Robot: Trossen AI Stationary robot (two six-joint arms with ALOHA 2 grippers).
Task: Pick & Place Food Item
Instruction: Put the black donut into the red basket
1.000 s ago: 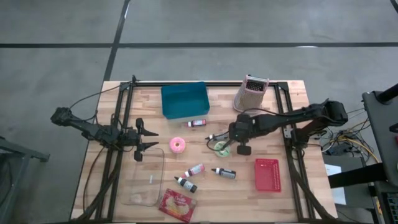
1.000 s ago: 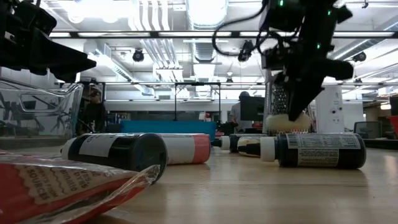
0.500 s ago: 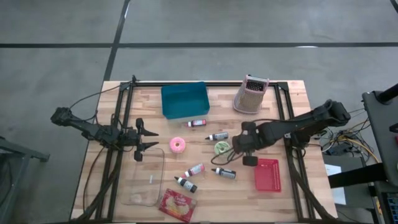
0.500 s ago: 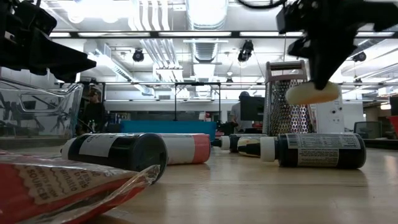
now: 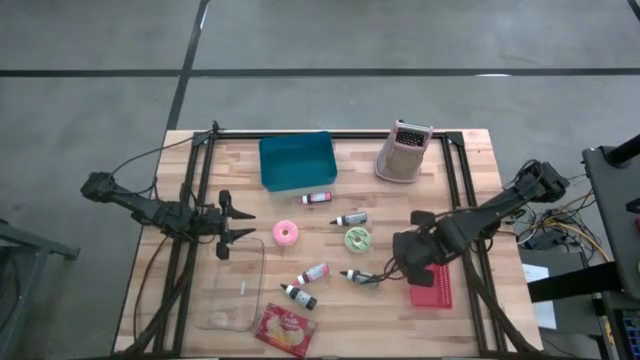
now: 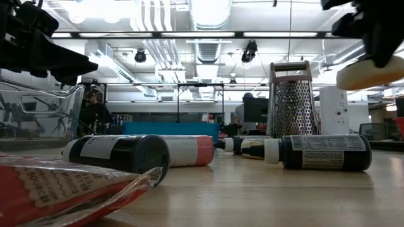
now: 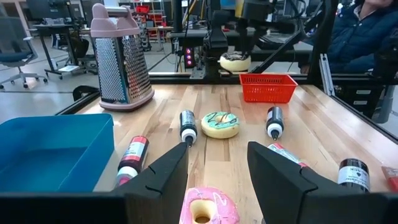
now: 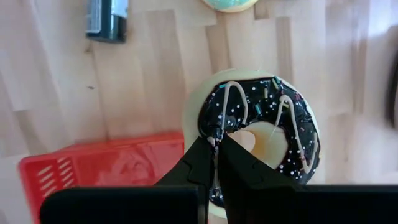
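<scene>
Above the red basket (image 8: 99, 165), right hand (image 8: 216, 144) clamped on chocolate-iced donut (image 8: 261, 134), white drizzle, apparently sprinkles

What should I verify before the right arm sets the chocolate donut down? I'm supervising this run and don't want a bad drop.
1. Grip: right claw shut on the chocolate donut, pinching its rim: ok.
2. Donut lifted off the table, as the low view shows: ok.
3. Red basket sits beside and below the donut, its interior showing no contents: ok.
4. Donut centred over the basket: not ok, it hangs off the basket's edge.
5. Left claw open, waiting far off near the pink donut: ok.
6. Bottle near the basket, clearance: cannot tell.
</scene>
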